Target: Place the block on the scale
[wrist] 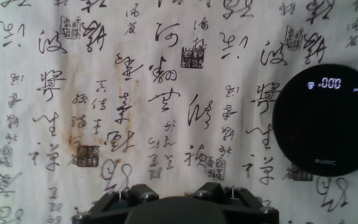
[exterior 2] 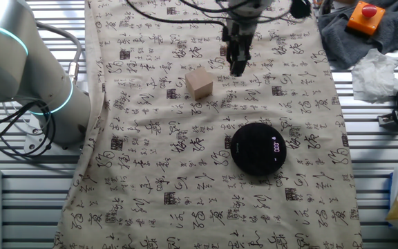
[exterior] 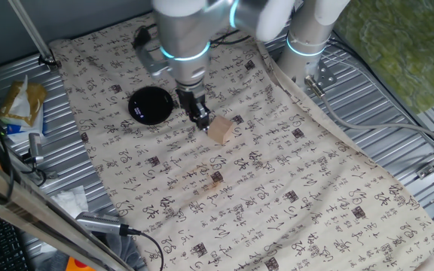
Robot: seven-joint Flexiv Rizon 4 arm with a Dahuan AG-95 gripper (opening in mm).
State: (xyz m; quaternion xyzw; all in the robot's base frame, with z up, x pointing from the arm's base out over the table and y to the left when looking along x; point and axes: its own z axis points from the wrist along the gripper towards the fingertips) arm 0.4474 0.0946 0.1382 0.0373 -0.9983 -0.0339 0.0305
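1. The gripper [exterior 2: 238, 66] hung in the upper middle of the other fixed view, fingers pointing down at the cloth and holding nothing; they were spread about half open.
2. It hovered well above the block's height, off to one side, probably lining up for a grasp not yet made.
3. One block lay on the printed cloth [exterior 2: 150, 173], above centre in that view and well apart from the scale [exterior 2: 258, 148].
4. One scale sat lower right of the block, its lit display reading zeros in the hand view, so nothing weighed on it.
5. One arm was at work.
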